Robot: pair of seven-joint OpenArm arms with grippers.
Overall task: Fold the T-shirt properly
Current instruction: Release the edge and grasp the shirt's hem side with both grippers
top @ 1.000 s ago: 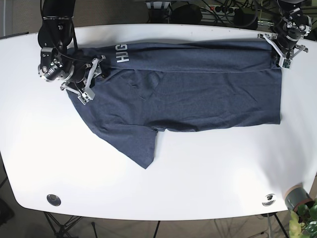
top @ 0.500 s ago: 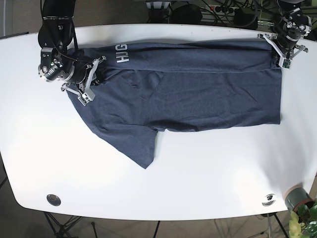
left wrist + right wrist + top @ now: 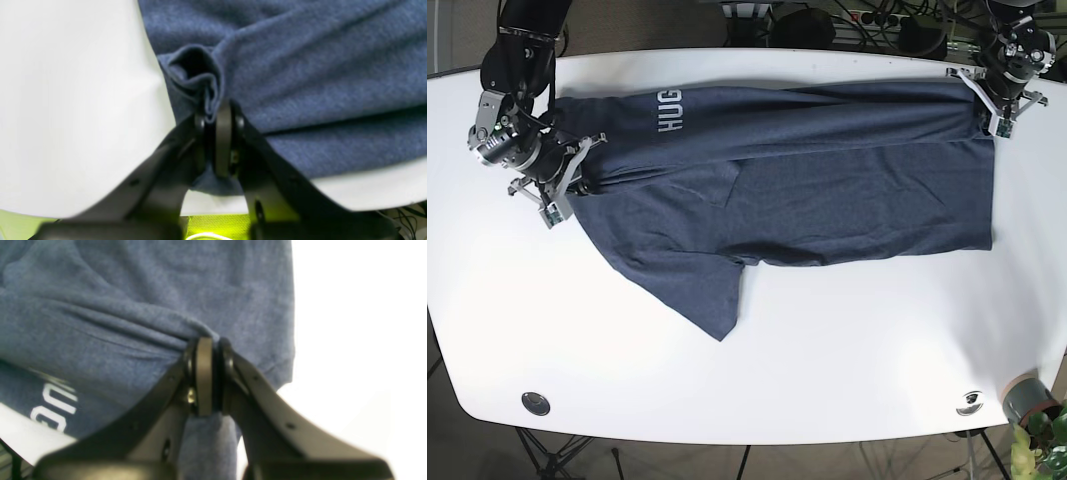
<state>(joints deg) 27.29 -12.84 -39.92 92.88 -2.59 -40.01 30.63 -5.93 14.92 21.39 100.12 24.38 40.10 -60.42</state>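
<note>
A navy T-shirt point(image 3: 827, 190) with white "HUG" lettering point(image 3: 668, 110) lies across the white table point(image 3: 857, 350), its top part folded over along the far edge. One sleeve point(image 3: 702, 295) points toward the front. My left gripper point(image 3: 995, 108) is at the shirt's far right corner, shut on a bunched fold of cloth point(image 3: 206, 90). My right gripper point(image 3: 567, 185) is at the shirt's left end, shut on a pinch of fabric point(image 3: 186, 330). In both wrist views the jaws are pressed together with cloth between them.
Two small round fittings point(image 3: 535, 402) point(image 3: 970, 401) sit near the table's front edge. A grey pot with a plant point(image 3: 1027, 400) stands at the front right corner. Cables point(image 3: 867, 20) run behind the far edge.
My right gripper has moved left toward the table's left edge and has shut on the shirt's left end. The left gripper has stayed put.
</note>
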